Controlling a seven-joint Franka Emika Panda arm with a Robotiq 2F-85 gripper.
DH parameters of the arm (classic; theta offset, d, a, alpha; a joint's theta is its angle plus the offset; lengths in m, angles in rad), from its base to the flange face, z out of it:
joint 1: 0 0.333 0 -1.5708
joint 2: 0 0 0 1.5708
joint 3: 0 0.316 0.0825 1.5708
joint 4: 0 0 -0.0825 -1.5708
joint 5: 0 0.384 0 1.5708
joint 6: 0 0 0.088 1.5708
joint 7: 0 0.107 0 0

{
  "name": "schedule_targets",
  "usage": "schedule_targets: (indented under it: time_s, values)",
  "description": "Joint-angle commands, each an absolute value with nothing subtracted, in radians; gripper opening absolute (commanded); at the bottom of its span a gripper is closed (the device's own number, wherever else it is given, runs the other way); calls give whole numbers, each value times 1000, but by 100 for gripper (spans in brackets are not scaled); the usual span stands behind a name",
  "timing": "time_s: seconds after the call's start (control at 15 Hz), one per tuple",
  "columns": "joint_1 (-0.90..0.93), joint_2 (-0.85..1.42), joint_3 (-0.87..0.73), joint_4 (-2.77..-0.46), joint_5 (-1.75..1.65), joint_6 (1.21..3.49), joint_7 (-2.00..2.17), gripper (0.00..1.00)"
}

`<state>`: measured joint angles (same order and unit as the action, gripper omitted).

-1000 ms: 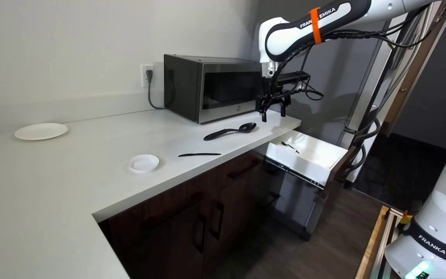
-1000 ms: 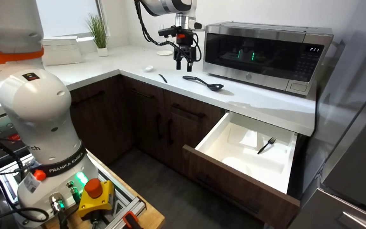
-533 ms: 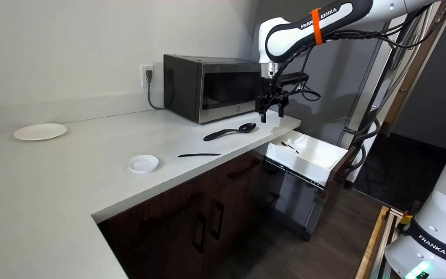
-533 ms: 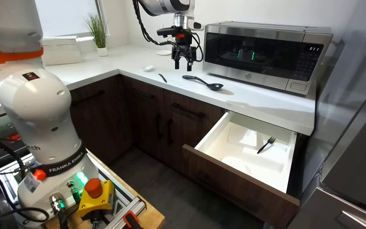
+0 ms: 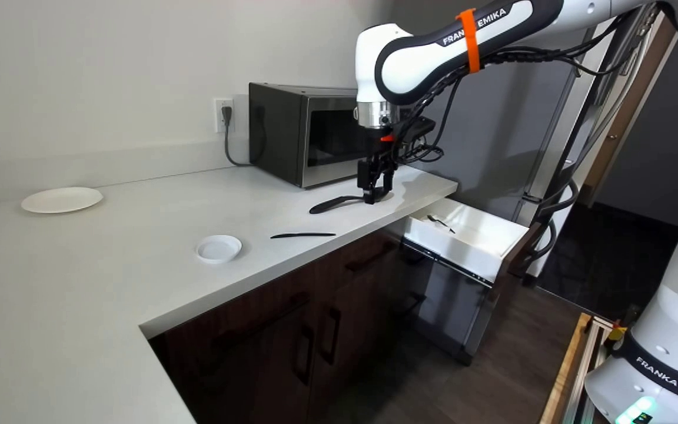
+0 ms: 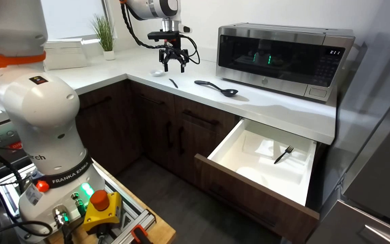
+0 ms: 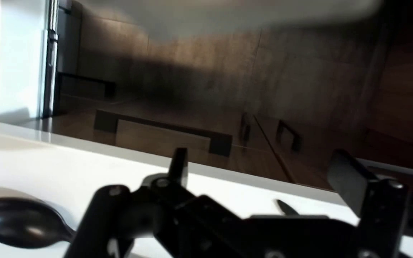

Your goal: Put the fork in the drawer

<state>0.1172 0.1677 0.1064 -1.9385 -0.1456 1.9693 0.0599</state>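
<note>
The black fork (image 6: pixel 284 154) lies inside the pulled-out drawer (image 6: pixel 227 141), near its back right in this exterior view. The fork (image 5: pixel 441 223) and drawer (image 5: pixel 454 249) also show in an exterior view. My gripper (image 6: pixel 174 68) is open and empty, above the counter near the knife and spoon. In an exterior view the gripper (image 5: pixel 378 189) overlaps the spoon's bowl. In the wrist view the jaws stand wide apart with nothing between the gripper's fingertips (image 7: pixel 258 157). The drawer's white side (image 7: pixel 20 64) shows at upper left there; the fork is out of view there.
A black spoon (image 6: pixel 229 92) and black knife (image 6: pixel 173 83) lie on the counter (image 5: pixel 109 282). A small white dish (image 5: pixel 219 249) and white plate (image 5: pixel 62 200) are farther along it. The microwave (image 6: pixel 283 64) stands at the back. A refrigerator (image 6: pixel 381 162) stands beside the drawer.
My gripper has moved away from the microwave and drawer, leftward in both exterior views, and has turned about its vertical axis. It stays open. Fork, drawer, spoon and knife have not moved.
</note>
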Motion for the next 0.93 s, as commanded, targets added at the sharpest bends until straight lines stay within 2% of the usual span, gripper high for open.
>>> schedule_targets:
  time_s: [0.0,0.2,0.53,0.8,0.87]
  values:
    - [126,168,110,-1936,-145,1975,36,100]
    - [126,168,113,-1935,-145,1976,7,100]
    - [109,213,142,-1892,-81,2088,-330,100]
    - [109,333,169,-1745,-50,2038,-538,100]
    - [113,262,151,-1829,-79,2075,-449,100]
